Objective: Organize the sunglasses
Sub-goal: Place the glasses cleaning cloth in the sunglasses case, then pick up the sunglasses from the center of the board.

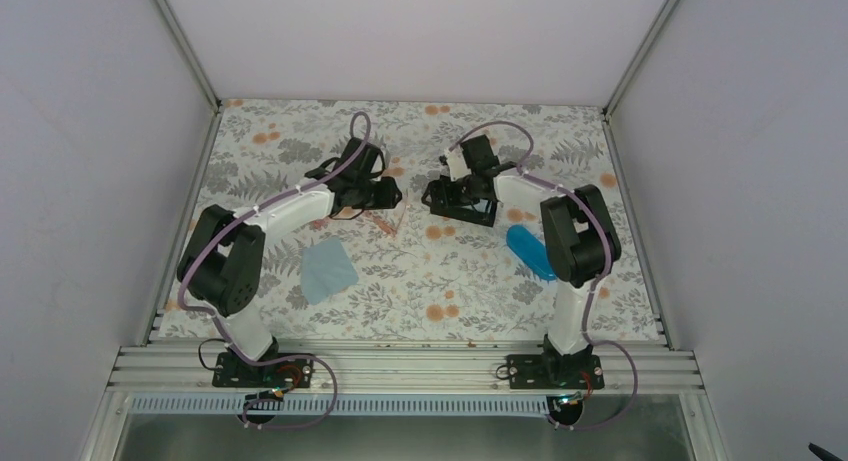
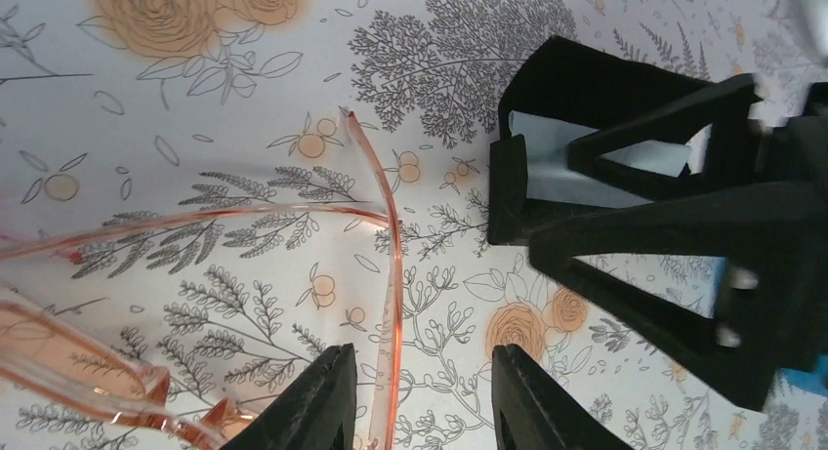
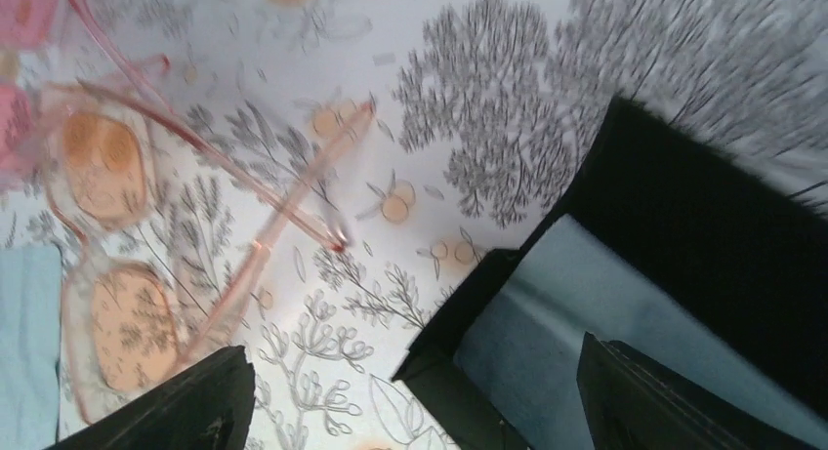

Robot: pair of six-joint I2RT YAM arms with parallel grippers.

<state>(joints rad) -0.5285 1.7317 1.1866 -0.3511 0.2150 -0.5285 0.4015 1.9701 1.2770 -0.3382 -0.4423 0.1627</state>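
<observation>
Plainly a light, fragile thing: the sunglasses (image 2: pixel 391 274) lie on the floral tabletop (image 1: pixel 450 291), left of centre, at the left pincer (image 2: pixel 425 352).
The thin translucent pink frame and slim crossed arms look springy yet easy to bend or snap, and the smooth plastic may slip; I judge the sturdier hold to be near a hinge or the bridge, with a gentle squeeze, never on the lenses; the left pincer stands narrowly parted, one arm running between its fingers, not visibly pinched; the right pincer (image 3: pixel 410 352) gapes wide, holding nothing. Count: one pair of sunglasses, one blue case (image 1: pixel 530 251), one open black case, one pale blue cloth (image 1: pixel 328 269), two pincers.
</observation>
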